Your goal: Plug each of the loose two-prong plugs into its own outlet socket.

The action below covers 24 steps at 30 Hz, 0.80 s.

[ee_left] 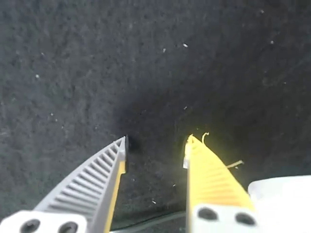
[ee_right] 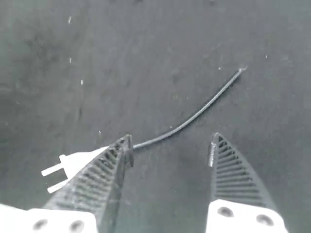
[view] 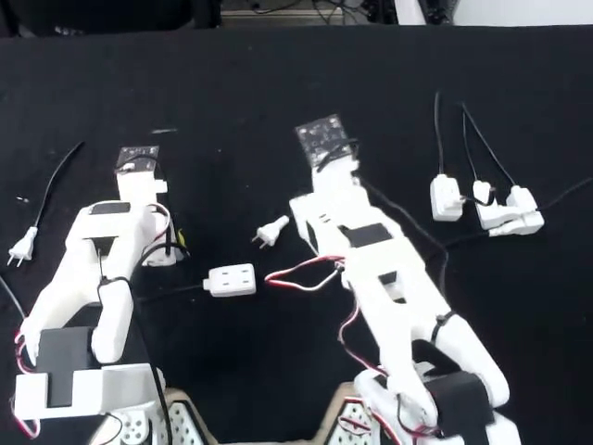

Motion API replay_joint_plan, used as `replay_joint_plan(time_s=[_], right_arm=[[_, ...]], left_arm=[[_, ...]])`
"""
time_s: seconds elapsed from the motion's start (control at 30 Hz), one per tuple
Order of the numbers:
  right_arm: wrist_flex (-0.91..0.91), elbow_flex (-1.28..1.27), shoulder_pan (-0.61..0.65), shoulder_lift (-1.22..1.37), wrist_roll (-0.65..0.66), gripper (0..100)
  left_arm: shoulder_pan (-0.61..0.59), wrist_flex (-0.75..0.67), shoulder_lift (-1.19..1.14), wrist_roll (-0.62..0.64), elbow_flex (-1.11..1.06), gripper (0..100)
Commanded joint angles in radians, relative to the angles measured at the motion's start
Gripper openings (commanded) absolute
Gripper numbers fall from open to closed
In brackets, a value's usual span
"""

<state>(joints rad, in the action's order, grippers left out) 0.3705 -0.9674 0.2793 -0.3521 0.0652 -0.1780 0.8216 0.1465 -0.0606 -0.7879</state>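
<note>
The cloth [ee_left: 73, 58] is matt, lint-flecked black fabric, the plug [ee_right: 77, 162] smooth white plastic.

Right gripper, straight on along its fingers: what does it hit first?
Probably the plug's thin black cord, which crosses the gap ahead of the open right gripper; depth is unclear.

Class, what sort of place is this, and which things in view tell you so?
Likely a robotics lab bench: two white arms side by side at a black table, with loose plugs and sockets laid out as practice pieces.
</note>
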Motion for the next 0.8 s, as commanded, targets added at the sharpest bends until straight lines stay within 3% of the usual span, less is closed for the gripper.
replay_joint_plan(time_s=[0.0,0.1,0.33,0.77], right_arm=[[-0.028,0.099,-0.005,0.097,-0.063,24.3],[0.006,0.213,-0.031,0.246,-0.071,24.3],[0.155,0.455,-0.143,0.440,-0.273,24.3],[0.127,0.581,-0.110,0.607,-0.373,24.3]], left_arm=[[-0.001,-0.015,0.006,0.069,-0.002,20],[-0.001,-0.015,0.006,0.075,-0.004,20],[-0.001,-0.015,0.006,0.078,-0.007,20],[-0.001,-0.015,0.008,0.077,-0.008,20]])
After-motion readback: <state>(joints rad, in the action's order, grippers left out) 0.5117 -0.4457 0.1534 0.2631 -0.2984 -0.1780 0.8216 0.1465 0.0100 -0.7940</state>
